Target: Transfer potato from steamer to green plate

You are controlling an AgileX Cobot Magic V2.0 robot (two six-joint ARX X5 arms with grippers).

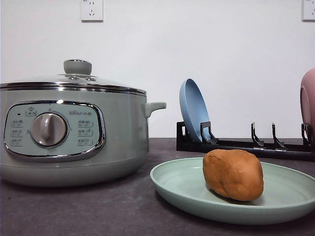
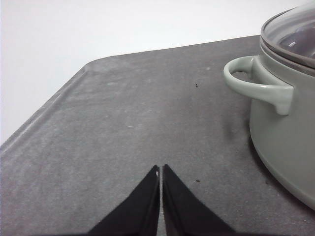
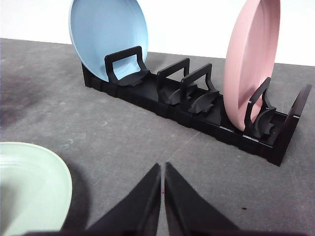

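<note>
Potato sits on green plate, right of lidded steamer. Left end effector clenched, empty, over bare surface. Right end effector clenched, empty, near rack.

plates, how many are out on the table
3: the green plate lies flat beside the steamer with the potato on it; the blue plate and pink plate stand upright in the black rack.
</note>
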